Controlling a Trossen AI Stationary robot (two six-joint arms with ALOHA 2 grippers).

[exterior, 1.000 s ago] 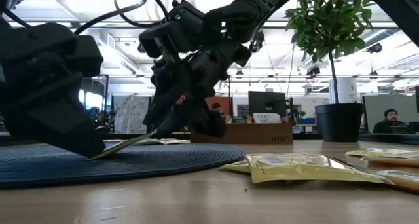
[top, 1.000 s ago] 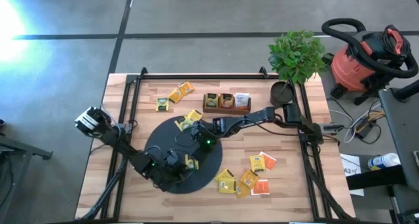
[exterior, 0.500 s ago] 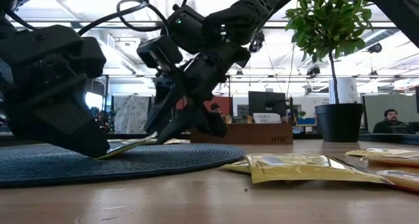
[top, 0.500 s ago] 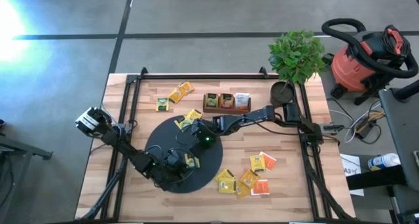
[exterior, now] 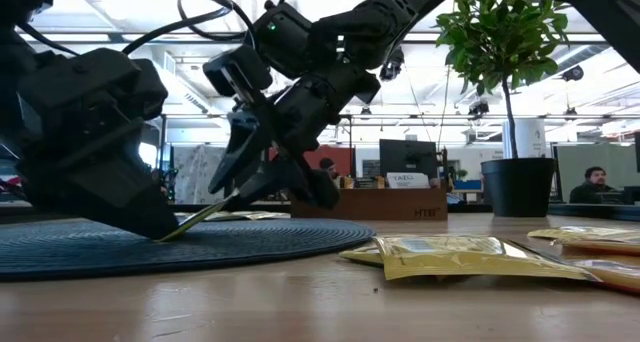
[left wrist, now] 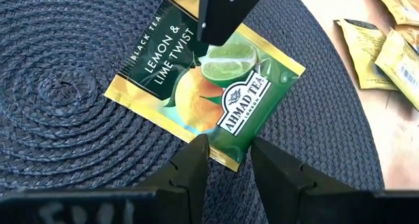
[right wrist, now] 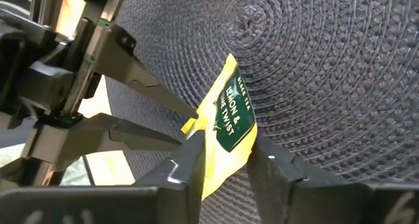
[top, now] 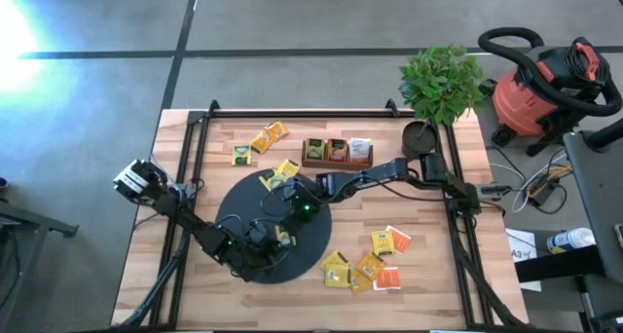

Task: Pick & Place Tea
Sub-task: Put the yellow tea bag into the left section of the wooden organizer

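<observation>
From above, a wooden table [top: 428, 275] is seen with a round black woven mat [top: 238, 211] at its middle. Both arms are brought together over the mat: the left gripper [top: 275, 241] from the near left, the right gripper [top: 288, 219] from the far right. A yellow tea sachet [top: 283, 240] is seen between them on the mat. More sachets [top: 365, 265] are scattered on the wood to the right of the mat, others lie at the mat's far edge [top: 279, 175] and further left [top: 255, 143], and a brown wooden tray [top: 336, 154] holding sachets is placed at the far side, with a potted plant [top: 440, 80] on the table near its far right corner. In the low view, the sachet [exterior: 198, 220] is seen tilted, one end lifted off the mat [exterior: 250, 244], with the left gripper [exterior: 165, 227] at its low end and the right gripper [exterior: 240, 194] at its raised end. In the left wrist view, the sachet [left wrist: 206, 86], printed with lemon and lime, is shown with its corner lying between the left fingers [left wrist: 193, 168], which stand apart, while a finger of the other arm [left wrist: 222, 11] is set on its opposite edge. In the right wrist view, the sachet [right wrist: 229, 119] is seen between the right fingers [right wrist: 190, 162], also parted; whether either gripper is actually clamped on it cannot be told.
</observation>
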